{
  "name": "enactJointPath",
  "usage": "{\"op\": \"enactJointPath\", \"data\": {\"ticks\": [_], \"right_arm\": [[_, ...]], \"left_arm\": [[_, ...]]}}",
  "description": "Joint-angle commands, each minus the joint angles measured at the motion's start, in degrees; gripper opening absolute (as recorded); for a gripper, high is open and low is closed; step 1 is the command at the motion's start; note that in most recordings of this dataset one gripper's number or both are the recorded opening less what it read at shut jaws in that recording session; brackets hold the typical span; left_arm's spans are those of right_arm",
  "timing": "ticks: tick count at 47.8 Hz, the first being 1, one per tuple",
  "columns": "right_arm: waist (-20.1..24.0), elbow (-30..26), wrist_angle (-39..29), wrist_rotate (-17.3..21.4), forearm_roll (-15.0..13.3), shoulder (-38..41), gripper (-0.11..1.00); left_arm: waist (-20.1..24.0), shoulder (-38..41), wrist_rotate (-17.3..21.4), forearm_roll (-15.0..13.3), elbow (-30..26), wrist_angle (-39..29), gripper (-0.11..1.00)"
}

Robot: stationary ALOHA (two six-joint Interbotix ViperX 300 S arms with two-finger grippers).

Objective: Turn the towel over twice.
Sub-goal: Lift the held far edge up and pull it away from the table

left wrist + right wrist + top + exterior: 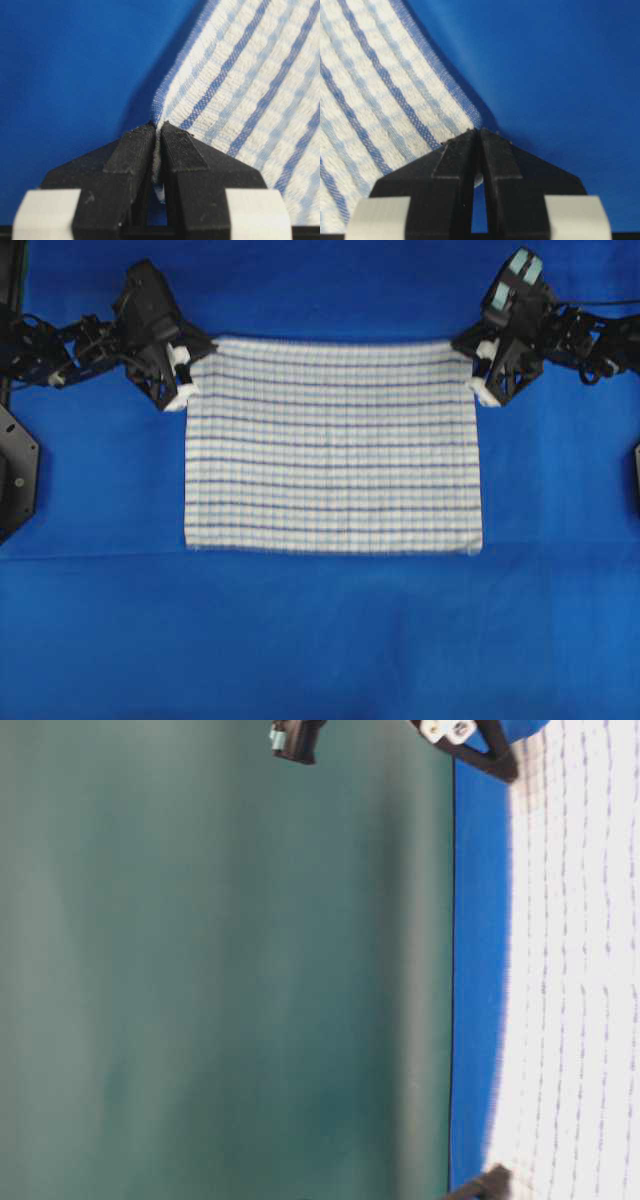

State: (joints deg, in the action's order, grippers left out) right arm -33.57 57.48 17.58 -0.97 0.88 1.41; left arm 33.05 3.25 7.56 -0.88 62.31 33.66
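Note:
The towel [333,448], white with dark-blue and light-blue stripes, lies flat and spread on the blue table sheet [320,640]. My left gripper [190,375] is shut on the towel's far left corner. In the left wrist view the towel [250,75] has its hemmed corner pinched between the black fingertips of the left gripper [157,127]. My right gripper [478,370] is shut on the far right corner. The right wrist view has the towel [380,100] running left from the right gripper [479,131], a bit of cloth showing between the jaws. The table-level view shows the towel [580,970] lying flat.
The blue sheet [480,970] covers the whole table around the towel. Both black arms reach in from the far left [60,345] and far right [590,340]. Black fixtures [15,470] stand at the left edge. A green backdrop [220,970] rises behind the table.

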Motion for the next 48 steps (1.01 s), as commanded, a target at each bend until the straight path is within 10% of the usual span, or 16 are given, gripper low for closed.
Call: {"op": "enactJointPath", "data": {"ticks": [1,48], "right_arm": [[-2.46,-2.11,-1.05,-0.53,-0.09,-2.81,0.04],[-9.4,-23.29,-21.45,-11.43,-1.67,-19.78,0.04]], "left_arm": [[1.32,-3.52,0.09,-0.18,-1.49,-0.53,0.01],[6.86,-24.26,5.27,-0.18,-12.74,-4.31,0.01]]}}
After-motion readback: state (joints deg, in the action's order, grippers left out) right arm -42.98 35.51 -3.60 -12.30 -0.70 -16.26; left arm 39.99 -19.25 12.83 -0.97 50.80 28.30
